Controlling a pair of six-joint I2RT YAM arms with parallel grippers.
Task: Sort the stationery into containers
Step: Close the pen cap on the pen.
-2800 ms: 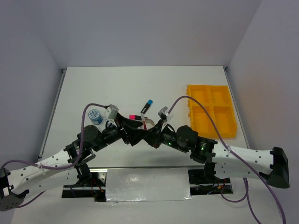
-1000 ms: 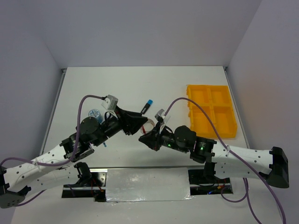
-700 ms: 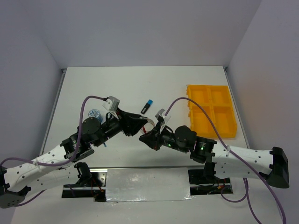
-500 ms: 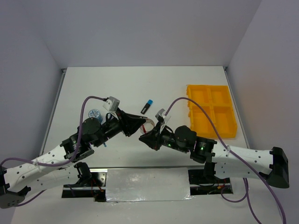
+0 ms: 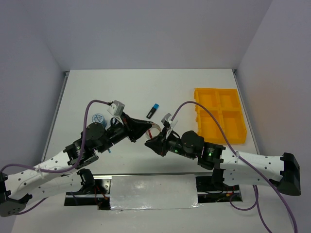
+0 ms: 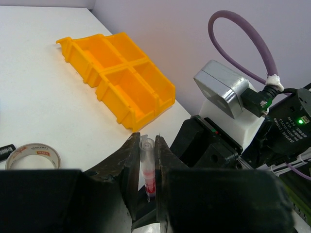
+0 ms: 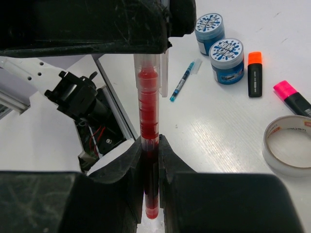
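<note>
**Red pen (image 7: 148, 121) handoff in mid-air, looks like**

The left jaws and the right jaws are both pinching it at once, up off the desk (image 5: 146, 87), with the two arms angled in nose to nose. I'd guess one side has to let go next, then the other carries it to the yellow tray (image 6: 116, 104).

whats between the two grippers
A red pen, clamped by the left gripper at one end and the right gripper at the other; clearest in the right wrist view.
</note>
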